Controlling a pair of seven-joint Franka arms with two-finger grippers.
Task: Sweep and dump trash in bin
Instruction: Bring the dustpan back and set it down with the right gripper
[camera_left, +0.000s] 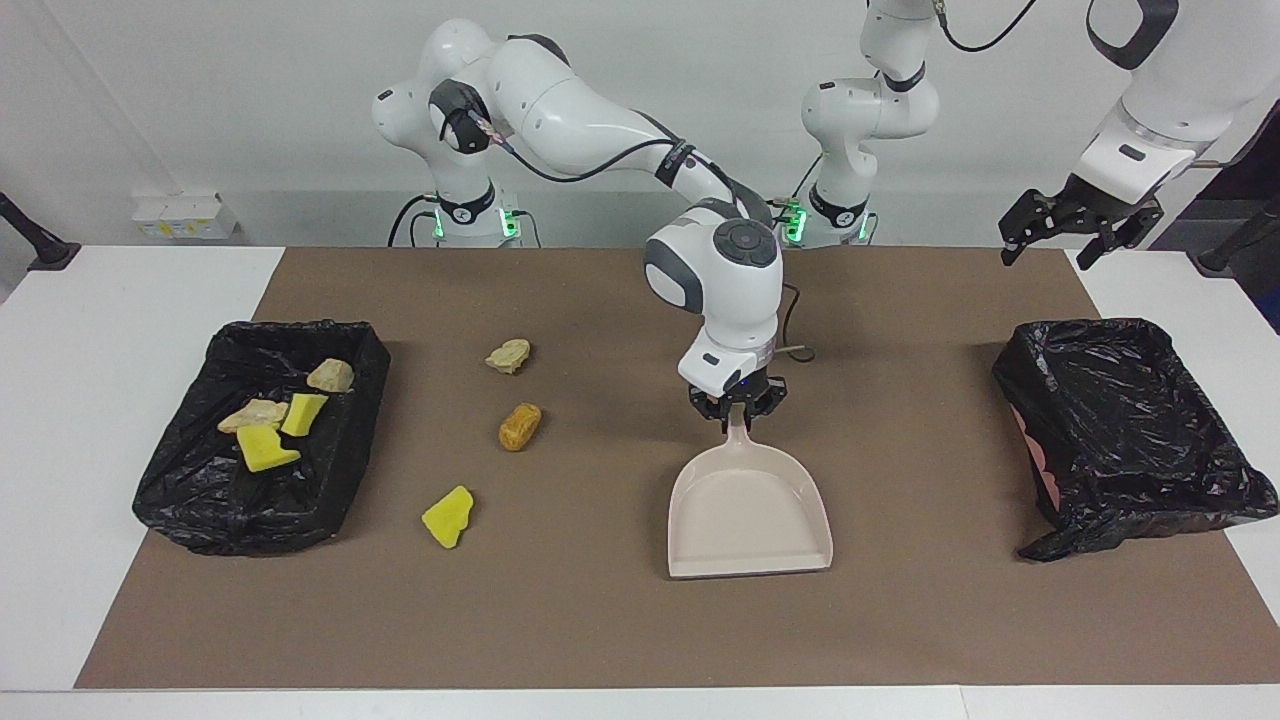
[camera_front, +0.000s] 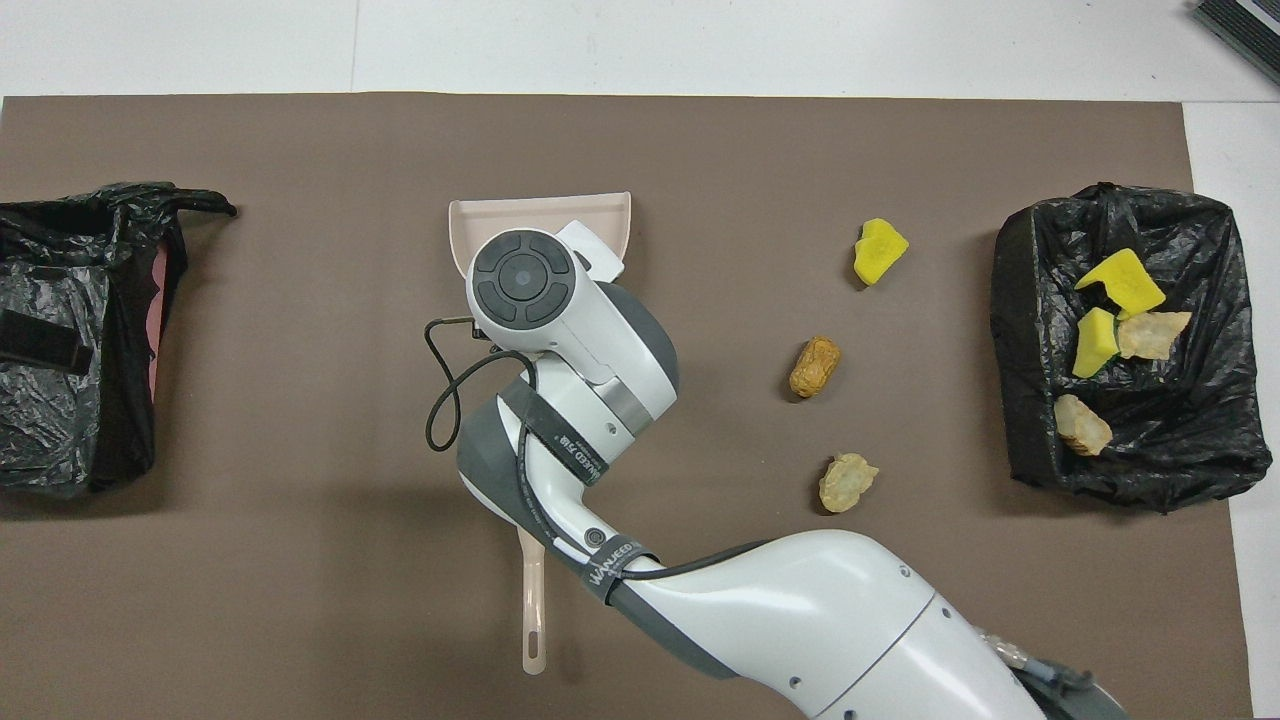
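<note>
Right pincer (camera_left: 737, 411) sits clamped on the dustpan (camera_left: 750, 510) handle, mid-bench. Three trash scraps (camera_left: 519, 426) lie on the mat toward the right arm's end, well apart from it; four more rest in the bin (camera_left: 200, 480) there. Left pincer (camera_left: 1078, 228) hangs wide open, empty, above the mat's corner near the other bin (camera_left: 1130, 440). The arm's strap lettering can't be read.
</note>
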